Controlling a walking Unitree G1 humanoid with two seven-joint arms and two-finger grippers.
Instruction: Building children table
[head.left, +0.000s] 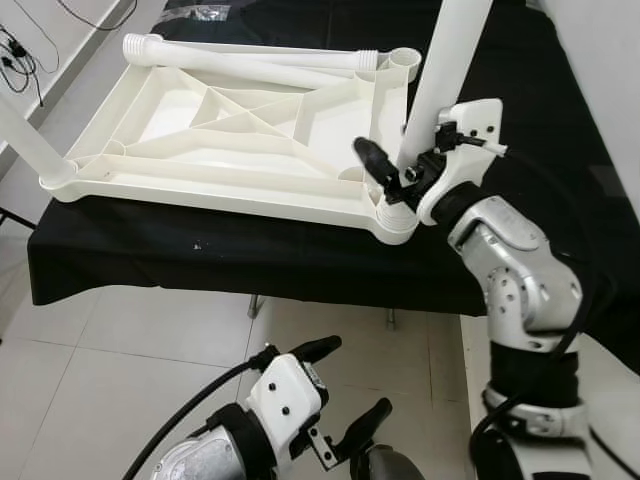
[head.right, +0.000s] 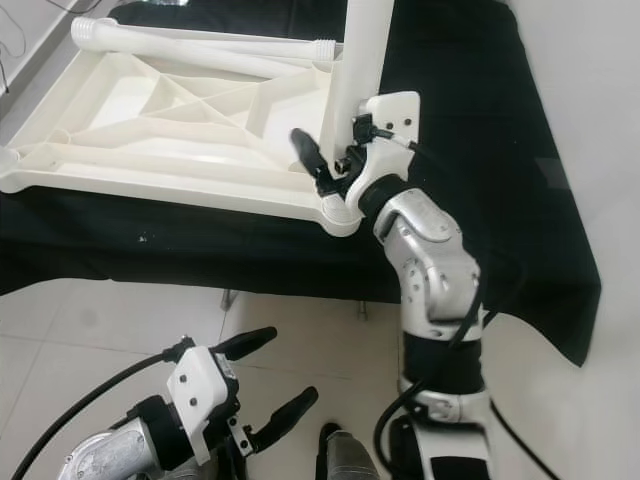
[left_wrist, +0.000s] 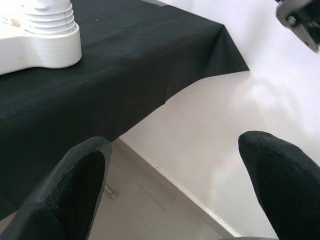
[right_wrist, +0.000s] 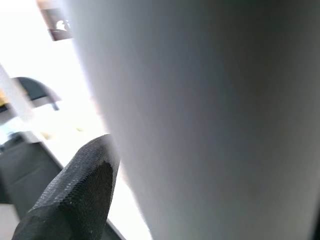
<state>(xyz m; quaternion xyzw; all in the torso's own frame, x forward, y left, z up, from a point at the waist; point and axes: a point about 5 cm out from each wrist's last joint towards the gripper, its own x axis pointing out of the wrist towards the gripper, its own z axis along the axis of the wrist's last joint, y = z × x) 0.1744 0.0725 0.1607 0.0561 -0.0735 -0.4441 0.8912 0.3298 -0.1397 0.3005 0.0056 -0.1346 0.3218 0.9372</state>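
Plastic is the whole story here: the white children's table top (head.left: 240, 130) lies upside down, ribbed underside up, across the upper left and centre of the left eye view, on a surface draped in black cloth (head.left: 200, 255). It looks like hollow moulded plastic, so probably light, stiff and rather slick, with ribs that would flex little.

The upright leg (head.left: 440, 80) stands in the corner socket (head.left: 395, 215) at centre right, just at the cloth's near edge. The right hand (head.left: 395, 165) reaches in low beside the leg, close above the socket; one black finger (head.left: 372, 158) shows on the leg's left, and the right wrist view has the leg's smooth wall hard against a fingertip (right_wrist: 75, 190). Whether the fingers truly pinch the leg I cannot tell. A low hold near the socket seems sensible, since a smooth round tube would likely slip or lever over if taken high.

A loose leg (head.left: 250, 55) lies along the far rim at the top; another leg (head.left: 30, 140) stands at the near left corner.

The left hand (head.left: 345, 385) hangs at the bottom of the frame over the tiled floor (head.left: 100, 380), fingers spread and holding nothing.

Room is tight at the right: the socket sits at the cloth's edge, a white wall (head.right: 590, 120) closes the upper right, and cables (head.left: 20, 50) trail at the upper left.
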